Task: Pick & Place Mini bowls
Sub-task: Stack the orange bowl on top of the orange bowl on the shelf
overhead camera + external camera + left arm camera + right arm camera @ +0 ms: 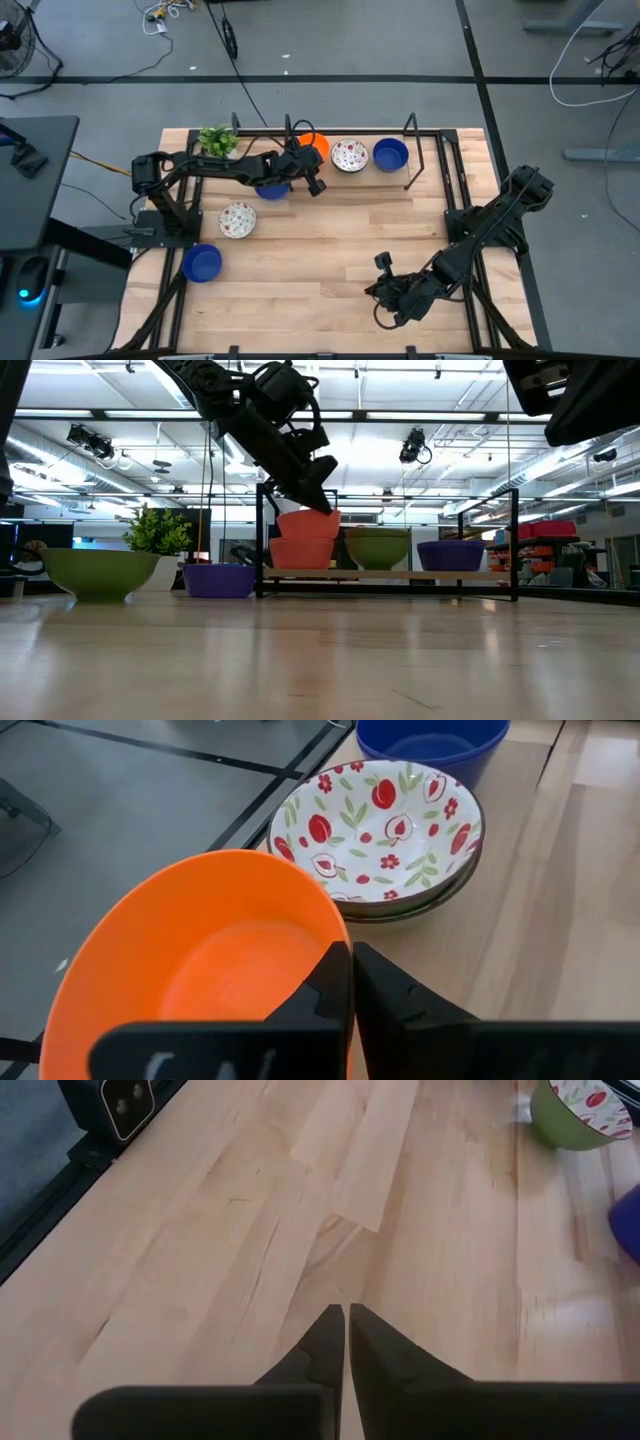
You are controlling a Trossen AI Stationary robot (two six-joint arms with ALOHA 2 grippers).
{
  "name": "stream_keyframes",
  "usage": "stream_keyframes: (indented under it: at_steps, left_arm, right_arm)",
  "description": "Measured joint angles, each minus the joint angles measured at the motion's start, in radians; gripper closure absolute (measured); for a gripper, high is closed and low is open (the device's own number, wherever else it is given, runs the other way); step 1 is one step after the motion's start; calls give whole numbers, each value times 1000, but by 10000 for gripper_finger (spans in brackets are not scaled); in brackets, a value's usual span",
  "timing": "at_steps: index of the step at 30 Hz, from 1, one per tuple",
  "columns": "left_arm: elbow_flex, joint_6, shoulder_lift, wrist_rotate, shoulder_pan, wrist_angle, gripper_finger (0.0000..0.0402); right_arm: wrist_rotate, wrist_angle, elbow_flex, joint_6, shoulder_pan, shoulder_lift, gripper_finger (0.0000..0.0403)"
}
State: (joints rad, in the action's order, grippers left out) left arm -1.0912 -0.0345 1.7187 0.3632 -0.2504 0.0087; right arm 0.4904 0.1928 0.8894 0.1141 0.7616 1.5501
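So the left gripper (pixel 316 186) is the one doing the work here: its fingers are pinched tight on the rim of an orange bowl (pixel 210 960), and from the low view that bowl hangs tilted right above a second orange bowl (pixel 300 552) sitting at the table's far edge, so this reads as the placing half of a pick and place, stacking one orange into the other (or possibly just lifting it off, can't rule that out). Going left to right from that gripper: well off to its left and nearer the front edge are a blue bowl (pixel 202 262) and a fruit-patterned bowl (pixel 237 219), under its forearm is another blue bowl (pixel 271 190), and just to the right of its held bowl sit a patterned bowl (pixel 350 154) and then a blue one (pixel 390 154). Next move, I'd guess: level it, lower it straight so it nests, then let go. Right gripper (pixel 386 310) is parked near the front edge, fingers closed on nothing.
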Motion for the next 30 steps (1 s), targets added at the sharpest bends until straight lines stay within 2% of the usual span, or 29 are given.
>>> stream_keyframes:
  at_steps: [5,10,18,23,30]
  left_arm:
    - [0,-2,0,18,0,-5,390]
    - [4,20,3,97,9,-11,389]
    - [-31,38,5,123,45,0,390]
    - [-63,41,5,190,73,-62,394]
    - [-65,3,4,199,60,-112,390]
  right_arm:
    - [0,0,0,0,0,0,380]
    - [0,0,0,0,0,0,380]
    - [0,1,0,-1,-2,0,380]
    - [0,1,0,-1,-2,0,380]
    - [0,1,0,0,-2,0,380]
